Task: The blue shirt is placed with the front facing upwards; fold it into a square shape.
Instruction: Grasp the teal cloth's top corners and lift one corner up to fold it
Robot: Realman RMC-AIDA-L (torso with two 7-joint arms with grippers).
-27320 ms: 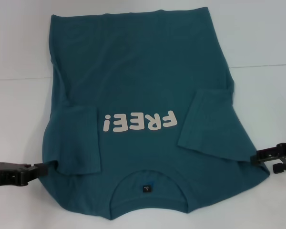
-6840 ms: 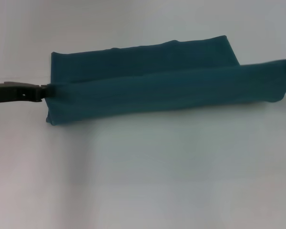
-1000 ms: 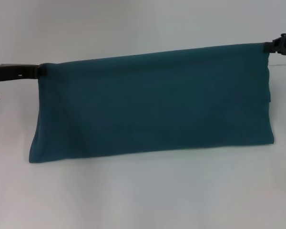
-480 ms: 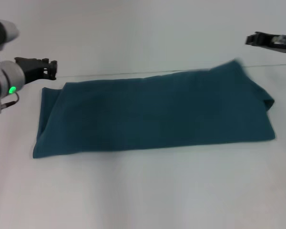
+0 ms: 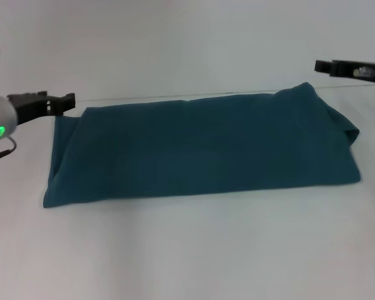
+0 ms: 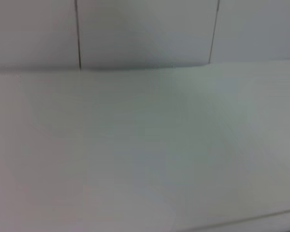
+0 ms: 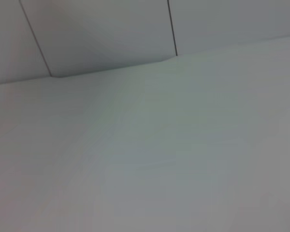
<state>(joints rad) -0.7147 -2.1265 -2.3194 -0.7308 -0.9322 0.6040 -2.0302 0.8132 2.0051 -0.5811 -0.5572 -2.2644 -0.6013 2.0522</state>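
Shirt (image 5: pixel 200 147) lies flat, only obstacle on table (image 5: pixel 194 250); bare table in front of shirt, behind it, and past both ends.

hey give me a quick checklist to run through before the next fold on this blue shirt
1. Blue shirt lying flat on the table as a long band: ok.
2. Print hidden, only plain teal showing: ok.
3. Left gripper clear of the cloth, just off the far left corner: ok.
4. Right gripper clear of the cloth, beyond the far right corner: ok.
5. Right end tidy: not ok, the far right corner is bunched and humped.
6. Already a square: not ok, the band is much wider than deep, so one end must be folded over the other.
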